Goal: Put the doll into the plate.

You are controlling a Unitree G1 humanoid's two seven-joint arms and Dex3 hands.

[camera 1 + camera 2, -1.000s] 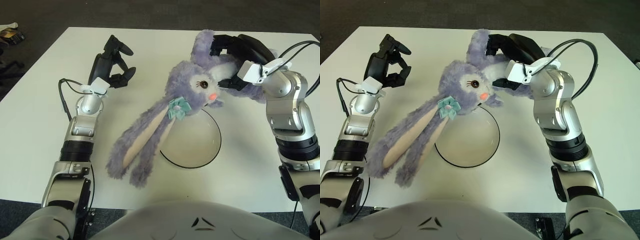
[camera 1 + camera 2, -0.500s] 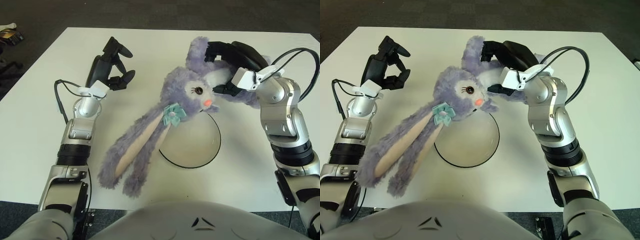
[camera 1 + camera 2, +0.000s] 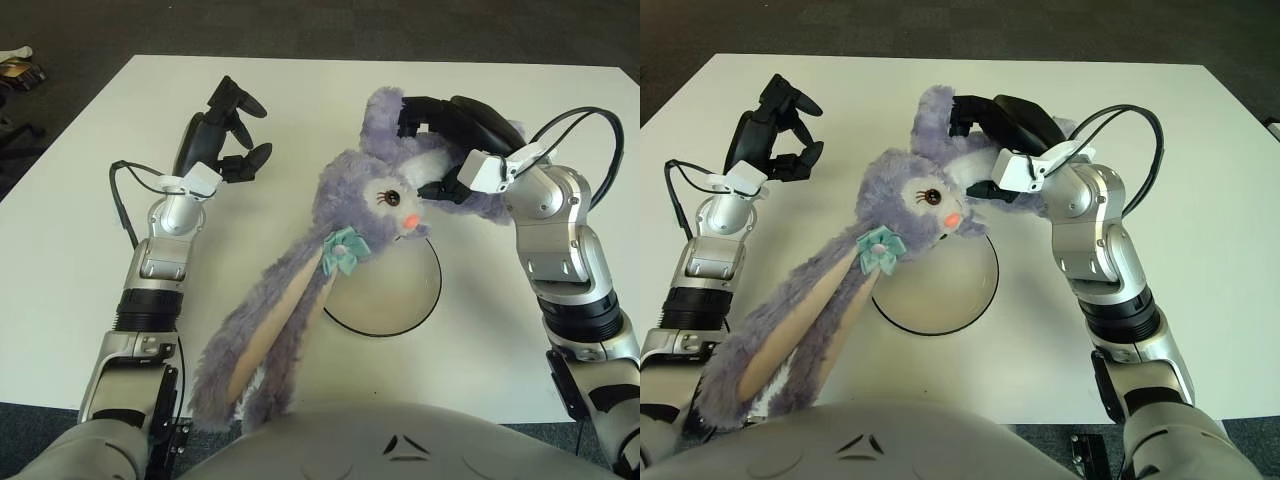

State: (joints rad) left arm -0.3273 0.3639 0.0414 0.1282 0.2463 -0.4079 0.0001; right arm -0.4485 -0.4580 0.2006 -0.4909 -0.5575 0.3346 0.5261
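**A:** so what's the right hand [image 3: 445, 135] up to?

**B:** fingers curled tight around the purple bunny doll [image 3: 345, 240], gripping it by the body end. Head hangs just below the hand, face toward the camera.

**A:** which way does it run?

**B:** long axis is diagonal. From the hand, the ears trail down and to the robot's left, tips near the table's [image 3: 80, 230] front edge (teal bow [image 3: 341, 250] at the ear base). The plate [image 3: 400, 305] sits just under the head, ears crossing its left rim.

**A:** left hand?

**B:** left hand [image 3: 222, 135] is well off to the side, loosely open, holding nothing.
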